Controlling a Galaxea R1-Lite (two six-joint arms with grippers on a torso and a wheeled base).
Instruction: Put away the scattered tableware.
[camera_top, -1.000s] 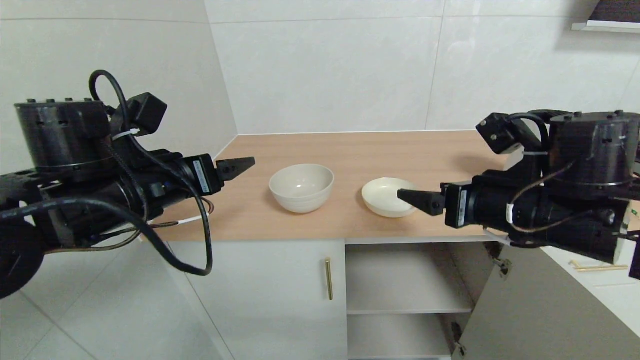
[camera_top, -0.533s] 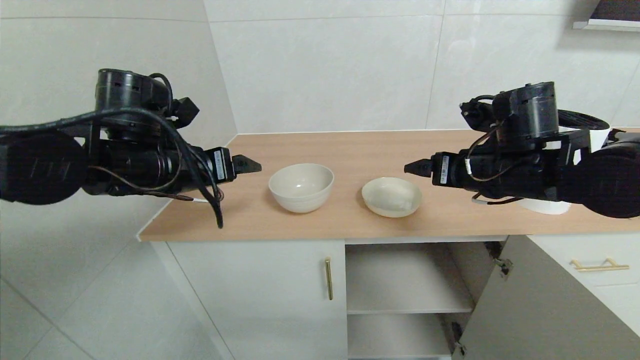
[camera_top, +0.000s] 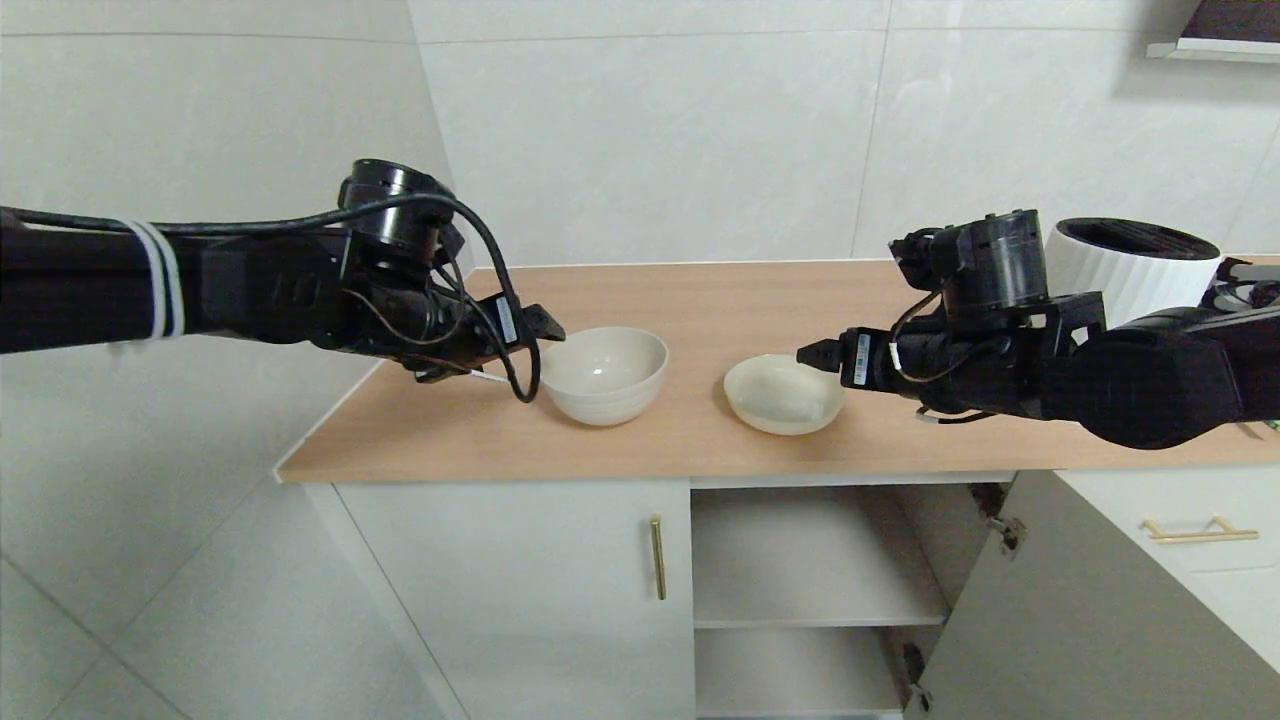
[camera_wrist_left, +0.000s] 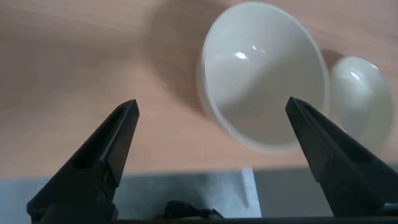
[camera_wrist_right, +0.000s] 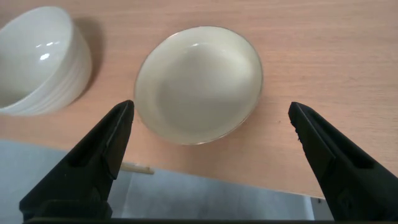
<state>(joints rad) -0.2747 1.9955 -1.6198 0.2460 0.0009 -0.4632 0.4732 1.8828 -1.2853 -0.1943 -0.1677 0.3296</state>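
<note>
Bowl (camera_top: 603, 375) and dish (camera_top: 783, 394) stand apart, apparently empty, on countertop (camera_top: 700, 295).

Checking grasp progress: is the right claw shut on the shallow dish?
No, the right claw is open, its fingers spread apart, and the shallow dish sits ungripped on the countertop.

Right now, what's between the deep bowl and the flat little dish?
Nothing but bare wooden counter lies between the deep bowl and the shallow dish; the head view shows the gap.
</note>
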